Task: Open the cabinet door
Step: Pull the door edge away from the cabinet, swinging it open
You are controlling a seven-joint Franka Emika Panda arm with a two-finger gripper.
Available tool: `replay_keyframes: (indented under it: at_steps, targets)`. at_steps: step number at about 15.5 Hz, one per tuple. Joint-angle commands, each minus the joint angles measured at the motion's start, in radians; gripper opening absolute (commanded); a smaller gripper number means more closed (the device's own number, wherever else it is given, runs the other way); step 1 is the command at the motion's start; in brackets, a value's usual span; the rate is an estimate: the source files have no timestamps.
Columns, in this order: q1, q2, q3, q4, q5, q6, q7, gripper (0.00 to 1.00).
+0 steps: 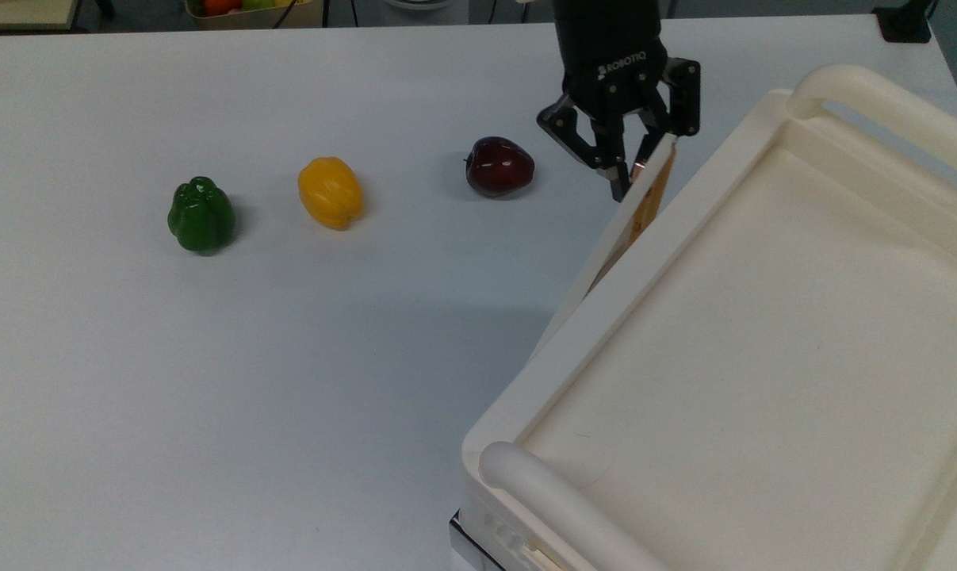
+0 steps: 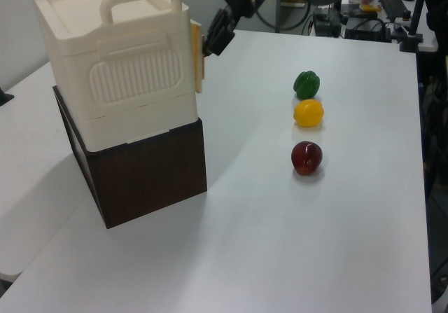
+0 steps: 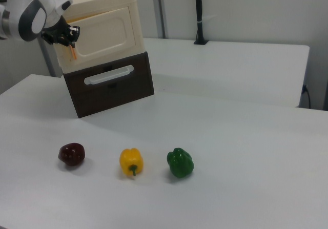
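Observation:
The cream cabinet (image 1: 763,333) fills the top view's lower right, its bar handles at both ends. Its door (image 1: 597,254), a thin white panel seen edge-on, stands slightly ajar from the cabinet's front, with a copper handle strip (image 1: 648,202) near the free end. My black gripper (image 1: 641,166) is shut on that free end from above. In the left view the gripper (image 2: 210,41) sits at the cabinet's (image 2: 140,75) upper right corner, where the door's edge (image 2: 198,57) sticks out. In the right view the gripper (image 3: 68,37) holds the door (image 3: 110,34) just above the orange strip (image 3: 73,51).
A dark red apple (image 1: 499,166), a yellow pepper (image 1: 331,193) and a green pepper (image 1: 200,215) lie in a row on the white table, to the top view's left of the gripper. The cabinet rests on a dark brown drawer unit (image 2: 147,173).

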Motion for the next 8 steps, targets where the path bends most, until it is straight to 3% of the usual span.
replay_keyframes:
  at_steps: [1,3,5,8]
  targets:
    - [-0.049,-0.087,-0.016,-0.070,0.059,-0.121,-0.027,0.00]
    - [-0.073,-0.110,-0.044,-0.069,0.068,-0.211,-0.025,0.03]
    - [-0.089,-0.122,-0.096,-0.064,0.068,-0.314,-0.016,0.19]
    - [-0.104,-0.127,-0.185,-0.062,0.067,-0.371,-0.007,0.33]
